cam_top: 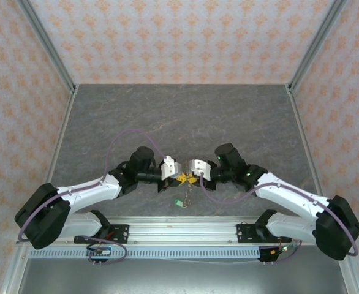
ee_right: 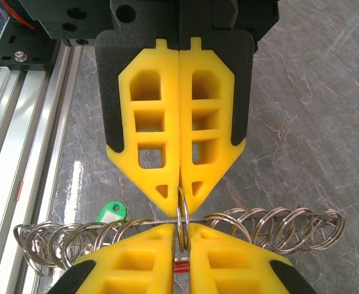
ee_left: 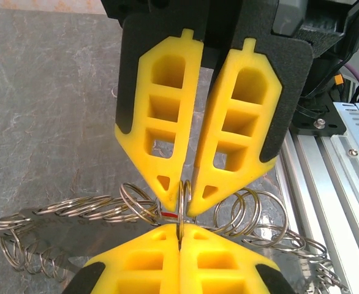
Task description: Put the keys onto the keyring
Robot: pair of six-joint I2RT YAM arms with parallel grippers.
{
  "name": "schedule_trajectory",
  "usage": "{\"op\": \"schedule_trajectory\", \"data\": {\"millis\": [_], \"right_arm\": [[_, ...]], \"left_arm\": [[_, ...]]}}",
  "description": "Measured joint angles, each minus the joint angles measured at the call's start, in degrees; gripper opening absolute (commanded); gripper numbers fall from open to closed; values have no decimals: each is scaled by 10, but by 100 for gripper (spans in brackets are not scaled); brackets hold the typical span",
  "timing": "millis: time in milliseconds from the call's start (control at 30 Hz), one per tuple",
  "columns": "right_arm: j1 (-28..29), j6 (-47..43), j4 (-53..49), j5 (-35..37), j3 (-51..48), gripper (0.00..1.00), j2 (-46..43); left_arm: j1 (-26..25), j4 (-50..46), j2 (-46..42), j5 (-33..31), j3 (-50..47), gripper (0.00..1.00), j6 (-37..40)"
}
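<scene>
Near the small green plastic tag (ee_right: 111,212), the left gripper's (ee_right: 180,193) fingers are clamped on the silvery ring-chain keyring (ee_right: 271,228). The right gripper's (ee_right: 181,231) fingers stand slightly parted around a ring of that chain (ee_right: 181,266). Threading looks under way, not finished.

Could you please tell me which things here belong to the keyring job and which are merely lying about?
Job:
keyring, a chain of wire rings
green tag
red tag, a sliver showing
left claw, shut on one ring
right claw, slightly parted around that ring

Merely there:
aluminium rail
purple cable
</scene>
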Motion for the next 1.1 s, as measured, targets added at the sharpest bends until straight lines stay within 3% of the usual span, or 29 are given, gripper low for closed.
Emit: {"op": "schedule_trajectory", "data": {"millis": [167,300,500,800,967,1100], "right_arm": [[0,9,7,6,-2,0,-5],[0,13,10,7,-3,0,-5],[0,13,11,5,-3,0,0],[0,28,27,-2,-3,0,2],[0,35,30,-3,-4,0,2],[0,51,32,-2,-5,16,2]], "left_arm": [[0,3,0,-2,0,0,-2],[0,3,0,-4,0,9,-2],[0,3,0,-4,0,14,-3],[0,3,0,-4,3,14,-2],[0,-2,0,-4,5,1,2],[0,-6,0,-5,7,0,0]]}}
